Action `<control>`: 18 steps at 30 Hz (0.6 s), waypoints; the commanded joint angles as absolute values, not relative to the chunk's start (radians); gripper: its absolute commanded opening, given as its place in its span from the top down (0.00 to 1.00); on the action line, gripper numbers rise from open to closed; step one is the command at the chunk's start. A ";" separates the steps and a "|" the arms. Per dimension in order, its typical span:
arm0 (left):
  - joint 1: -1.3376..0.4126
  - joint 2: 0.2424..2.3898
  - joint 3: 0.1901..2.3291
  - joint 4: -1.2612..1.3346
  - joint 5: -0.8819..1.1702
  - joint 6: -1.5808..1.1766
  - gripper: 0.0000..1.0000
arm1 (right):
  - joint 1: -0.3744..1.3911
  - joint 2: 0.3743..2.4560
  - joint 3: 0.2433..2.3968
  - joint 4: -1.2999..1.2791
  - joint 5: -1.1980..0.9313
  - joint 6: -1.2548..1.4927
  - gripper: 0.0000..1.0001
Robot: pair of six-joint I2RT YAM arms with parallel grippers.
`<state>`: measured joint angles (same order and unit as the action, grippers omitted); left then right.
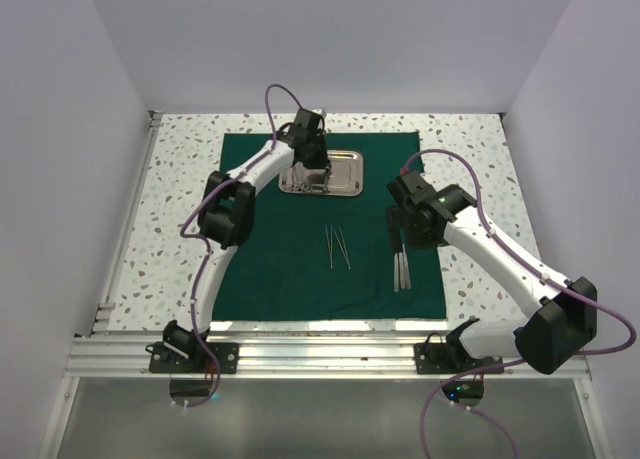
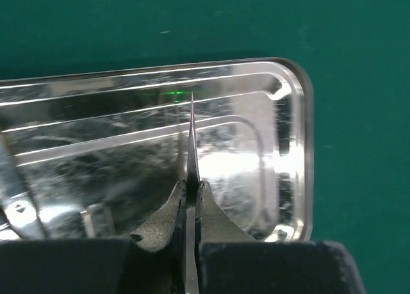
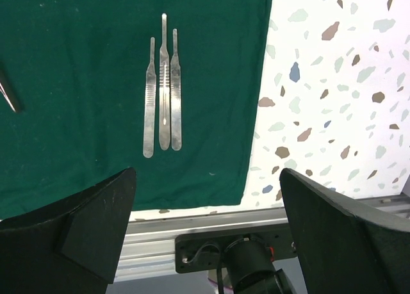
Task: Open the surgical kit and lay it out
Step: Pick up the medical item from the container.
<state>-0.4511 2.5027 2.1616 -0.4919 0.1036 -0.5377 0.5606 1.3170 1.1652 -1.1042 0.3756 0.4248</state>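
Green drape is spread flat on the terrazzo table, and the steel tray sits at its 12 o'clock edge. My left gripper is down in the tray, fingers pinched tight on a slim pointed silver instrument. Two thin tweezer-like pieces lie mid-drape. Three scalpel handles lie side by side around 4 o'clock. The right gripper hangs just by them, fingers spread wide, holding nothing.
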 commanded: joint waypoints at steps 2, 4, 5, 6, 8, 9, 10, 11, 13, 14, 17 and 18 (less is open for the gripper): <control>-0.448 2.442 2.160 -0.315 0.340 -0.595 1.00 | 0.554 1.281 1.193 -1.080 0.380 0.417 0.02; -0.451 2.407 2.157 -0.301 0.342 -0.612 1.00 | 0.554 1.267 1.190 -1.077 0.379 0.423 0.02; -0.451 2.373 2.152 -0.310 0.333 -0.617 1.00 | 0.554 1.263 1.189 -1.077 0.377 0.425 0.02; -0.451 2.355 2.128 -0.313 0.324 -0.618 1.00 | 0.554 1.256 1.184 -1.078 0.376 0.428 0.02; -0.451 2.292 2.091 -0.333 0.280 -0.612 1.00 | 0.552 1.241 1.180 -1.075 0.370 0.437 0.02; -0.451 2.271 2.047 -0.357 0.259 -0.603 1.00 | 0.554 1.235 1.172 -1.071 0.365 0.439 0.02; -0.453 2.249 2.021 -0.373 0.240 -0.594 1.00 | 0.552 1.229 1.167 -1.071 0.361 0.445 0.02; -0.457 2.205 1.994 -0.403 0.189 -0.583 1.00 | 0.554 1.221 1.163 -1.068 0.350 0.448 0.02; -0.475 2.159 1.906 -0.431 0.129 -0.549 1.00 | 0.554 1.210 1.151 -1.062 0.338 0.456 0.02; -0.494 2.111 1.838 -0.449 0.073 -0.532 1.00 | 0.552 1.201 1.141 -1.055 0.321 0.459 0.02; -0.529 2.043 1.725 -0.460 0.005 -0.523 1.00 | 0.554 1.187 1.128 -1.048 0.293 0.465 0.03; -0.558 1.999 1.647 -0.459 -0.033 -0.525 1.00 | 0.552 1.177 1.118 -1.039 0.272 0.465 0.04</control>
<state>-0.4938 2.1010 1.7733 -0.4240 0.0929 -0.5594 0.5552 1.2133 1.1366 -1.0748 0.3267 0.4469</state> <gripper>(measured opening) 0.048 0.973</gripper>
